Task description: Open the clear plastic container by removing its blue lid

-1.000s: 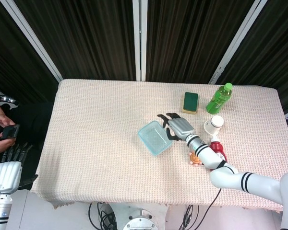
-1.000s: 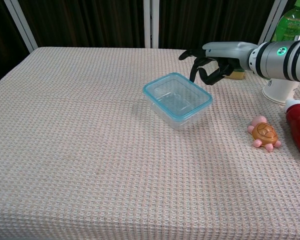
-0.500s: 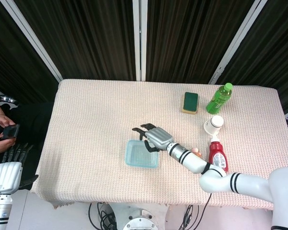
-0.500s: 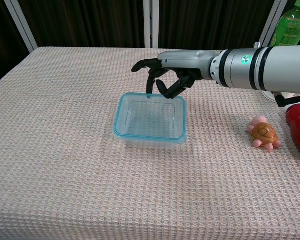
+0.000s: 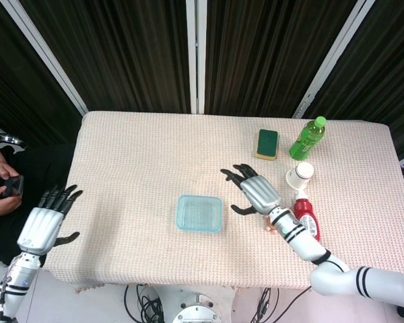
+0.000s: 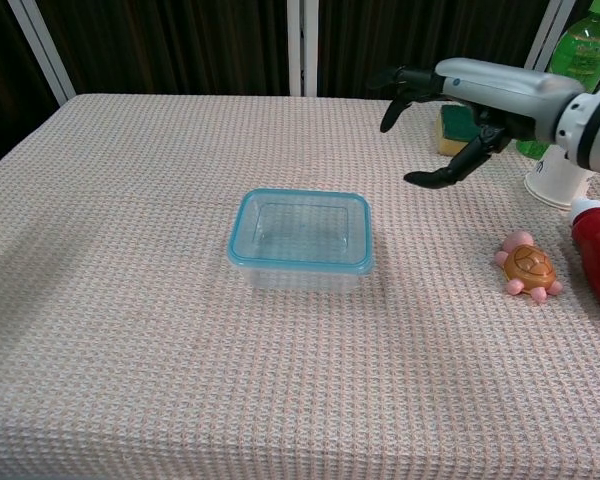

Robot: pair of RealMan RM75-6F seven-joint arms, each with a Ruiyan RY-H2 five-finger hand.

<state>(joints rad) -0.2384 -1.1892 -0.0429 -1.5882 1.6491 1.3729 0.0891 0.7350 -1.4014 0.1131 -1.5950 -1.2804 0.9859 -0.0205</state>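
While lidded, container (image 5: 199, 213) sits left of right hand (image 5: 254, 190)

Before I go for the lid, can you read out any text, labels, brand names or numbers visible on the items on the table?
No text can be read in either view.
Green bottle: label wrap too small and blurred to read.
Red bottle: has a label, print illegible.
White paper cup: no print visible.
Clear plastic container and its blue lid: no markings visible.
Sponge and toy turtle: no text.
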